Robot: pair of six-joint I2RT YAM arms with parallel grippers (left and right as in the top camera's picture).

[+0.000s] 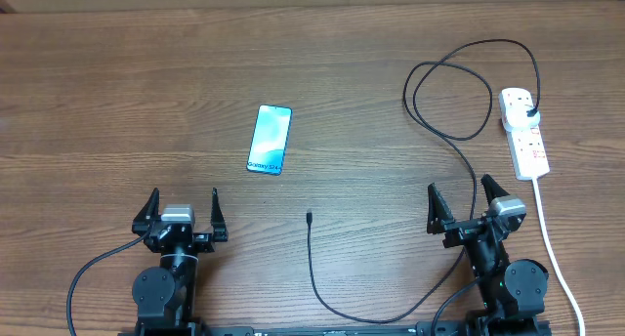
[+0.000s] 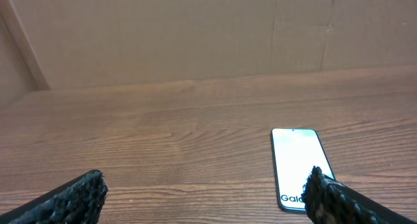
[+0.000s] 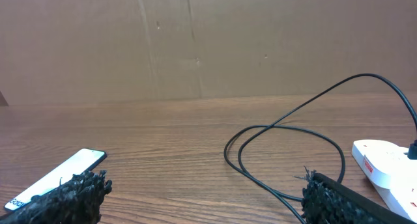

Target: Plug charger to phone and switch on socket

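Now the left claw [image 1: 184, 205] and right claw [image 1: 459, 193] both stand wide and empty near the table's [image 1: 107, 92] front edge. The phone [image 1: 270, 139] lies face up ahead of the left claw, a little to its right and well apart. Its long axis runs front to back, slightly tilted, "Galaxy" end nearest the robot. The charger [image 1: 312, 258] has its tip [image 1: 309, 217] between the claws, pointing away from the robot. Its plug [image 1: 532, 111] seems seated in the socket [image 1: 525, 136], which lies lengthwise beyond the right claw.

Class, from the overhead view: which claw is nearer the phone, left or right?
Left. The left claw is just short of the phone, slightly to its left; the right claw lies much farther off to the phone's right, by the socket.
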